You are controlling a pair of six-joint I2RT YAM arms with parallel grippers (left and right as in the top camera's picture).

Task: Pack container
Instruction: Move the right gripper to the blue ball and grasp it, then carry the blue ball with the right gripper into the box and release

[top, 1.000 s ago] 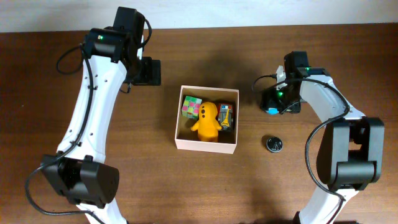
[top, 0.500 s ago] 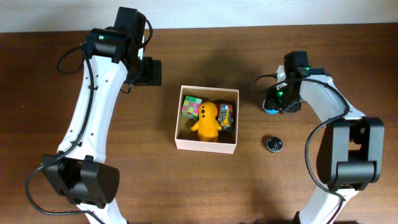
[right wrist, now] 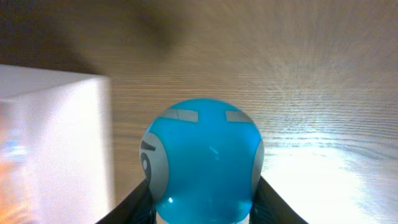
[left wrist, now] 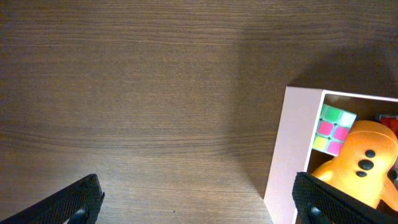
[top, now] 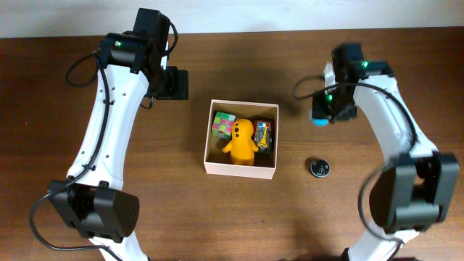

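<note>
We see the container (top: pixel 240 172) at the centre of the overhead frame, holding a puzzle cube (top: pixel 222 125), a yellow figure (top: pixel 241 141) and a small toy (top: pixel 263 135). Right of it, our right gripper (top: pixel 321 116) grasps a blue ball (right wrist: pixel 205 158). Our left gripper (left wrist: pixel 199 208) hangs spread and empty at upper left; a black disc (top: pixel 320 168) lies lower right
</note>
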